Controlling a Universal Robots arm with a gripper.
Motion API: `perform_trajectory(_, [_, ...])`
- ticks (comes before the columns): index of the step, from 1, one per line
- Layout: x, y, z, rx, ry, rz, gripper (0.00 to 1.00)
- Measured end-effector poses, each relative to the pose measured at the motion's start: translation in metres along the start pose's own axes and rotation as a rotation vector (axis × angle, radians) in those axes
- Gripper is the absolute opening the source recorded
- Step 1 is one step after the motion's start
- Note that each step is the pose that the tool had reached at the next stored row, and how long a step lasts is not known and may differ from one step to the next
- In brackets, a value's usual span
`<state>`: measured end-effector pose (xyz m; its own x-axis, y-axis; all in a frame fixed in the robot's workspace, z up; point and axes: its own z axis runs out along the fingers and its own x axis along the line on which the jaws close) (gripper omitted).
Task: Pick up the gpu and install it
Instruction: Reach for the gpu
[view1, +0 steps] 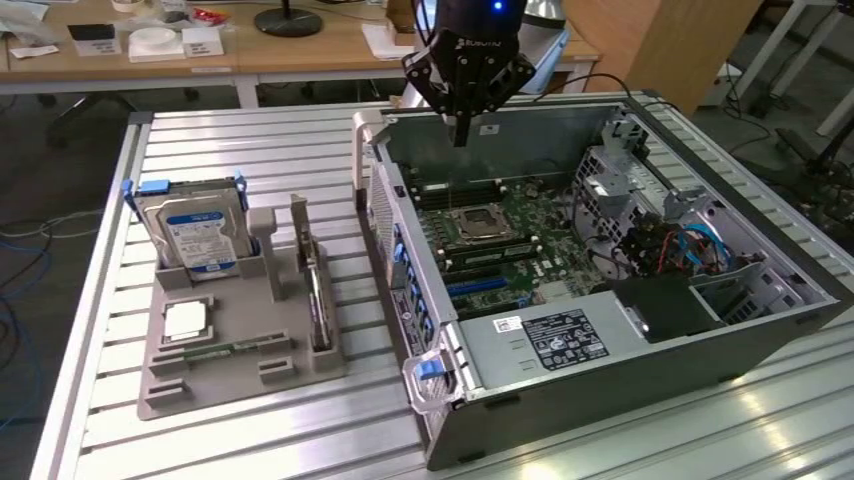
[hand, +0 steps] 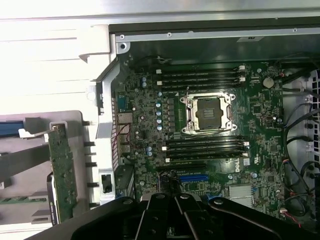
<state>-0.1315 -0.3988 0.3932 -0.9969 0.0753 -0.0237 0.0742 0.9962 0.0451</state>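
The gpu (view1: 310, 268) stands on edge in a slot of the grey holder (view1: 240, 385) on the exterior view's left, its metal bracket at the far end. In the wrist view the gpu (hand: 62, 172) shows as a thin green board beside the case wall. My gripper (view1: 461, 135) hangs over the far end of the open computer case (view1: 641, 340), well away from the gpu, fingers shut with nothing between them. The gripper (hand: 172, 222) looks down on the motherboard (hand: 150, 115) with its blue expansion slot (hand: 192, 177).
A blue-labelled hard drive (view1: 195, 236) stands in the holder, with a processor chip (view1: 187, 320) and a slim green memory stick (view1: 224, 350) lying in front. Cables and a drive cage (view1: 667, 245) crowd the case's right side. Desks stand behind the metal table (view1: 267, 440).
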Motion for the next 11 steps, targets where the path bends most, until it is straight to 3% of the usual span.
perform_trajectory(11, [0.0031,-0.0002,-0.0001,0.0000,-0.0001,0.000,0.11])
